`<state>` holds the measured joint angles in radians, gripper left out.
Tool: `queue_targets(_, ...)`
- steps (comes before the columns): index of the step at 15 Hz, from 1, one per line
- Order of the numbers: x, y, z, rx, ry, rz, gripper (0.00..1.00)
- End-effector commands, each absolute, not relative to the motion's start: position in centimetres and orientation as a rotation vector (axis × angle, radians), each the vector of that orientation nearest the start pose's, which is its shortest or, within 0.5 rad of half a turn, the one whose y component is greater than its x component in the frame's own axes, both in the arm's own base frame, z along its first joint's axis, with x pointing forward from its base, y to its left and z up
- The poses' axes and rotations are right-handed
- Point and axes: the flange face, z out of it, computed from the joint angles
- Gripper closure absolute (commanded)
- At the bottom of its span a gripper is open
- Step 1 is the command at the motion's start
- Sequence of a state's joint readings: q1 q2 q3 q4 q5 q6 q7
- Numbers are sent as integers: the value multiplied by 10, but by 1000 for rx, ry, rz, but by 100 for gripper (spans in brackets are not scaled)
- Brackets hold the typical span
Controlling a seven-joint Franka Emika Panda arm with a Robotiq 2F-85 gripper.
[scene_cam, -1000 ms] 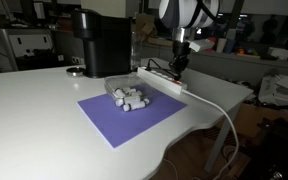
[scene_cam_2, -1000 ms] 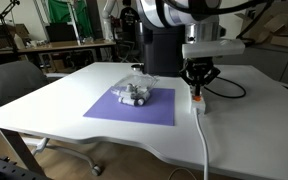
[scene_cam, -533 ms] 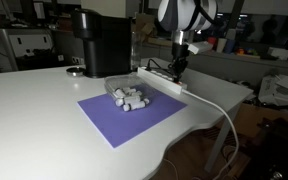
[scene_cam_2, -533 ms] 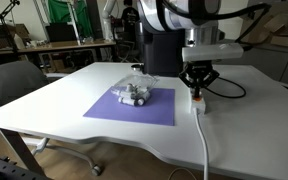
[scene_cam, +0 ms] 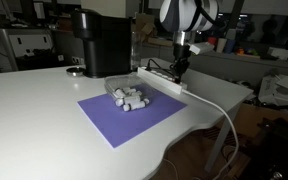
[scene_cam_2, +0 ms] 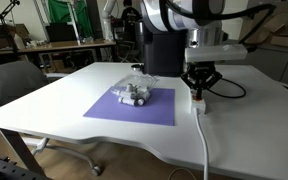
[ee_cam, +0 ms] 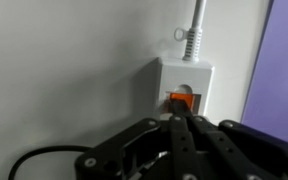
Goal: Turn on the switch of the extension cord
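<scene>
Arm (scene_cam: 187, 17) descends from above, last link vertical. End effector (scene_cam_2: 197, 92) points straight down at the table. Wrist view: fingers (ee_cam: 200, 140) pressed together, tips meeting, no gap.

Even indoor light, soft shadows, low resolution, blurry wrist view.

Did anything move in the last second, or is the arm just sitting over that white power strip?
Almost nothing. The end effector barely shifted sideways and stays shut, tip at the orange switch of the power strip. Nothing grabbed or released. The purple mat, the small parts on it and the black machine stayed put.
</scene>
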<state>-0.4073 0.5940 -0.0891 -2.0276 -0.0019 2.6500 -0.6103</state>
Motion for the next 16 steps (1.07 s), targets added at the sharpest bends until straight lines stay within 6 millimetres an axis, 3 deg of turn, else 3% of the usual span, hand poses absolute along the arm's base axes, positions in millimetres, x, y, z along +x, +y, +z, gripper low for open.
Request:
queue_targets(1,534,-291,150,-3195,-189,26,100)
queue_targets(7,539,-291,138,-3165,-212,21,100)
queue_targets(16,544,-306,122,-2928,-196,-8,100)
